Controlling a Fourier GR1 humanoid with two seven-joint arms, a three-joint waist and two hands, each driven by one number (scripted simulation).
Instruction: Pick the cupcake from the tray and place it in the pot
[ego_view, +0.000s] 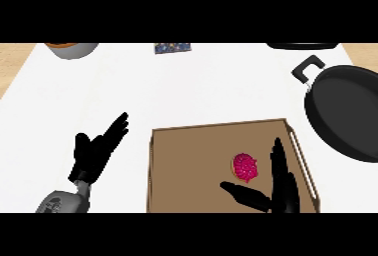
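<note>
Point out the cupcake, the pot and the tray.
cupcake (246, 166): head view, middle of its pink top.
pot (347, 112): head view, its black inside.
tray (188, 170): head view, bare brown floor left of the cupcake.

We see a pink cupcake (246, 166) on a brown tray (184, 170), a black pot (347, 112), a white desk (192, 85).

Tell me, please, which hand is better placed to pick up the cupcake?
The right hand: it is over the tray, open, right beside the pink cupcake, on the side nearer the pot. The left hand rests open off the tray.
</note>
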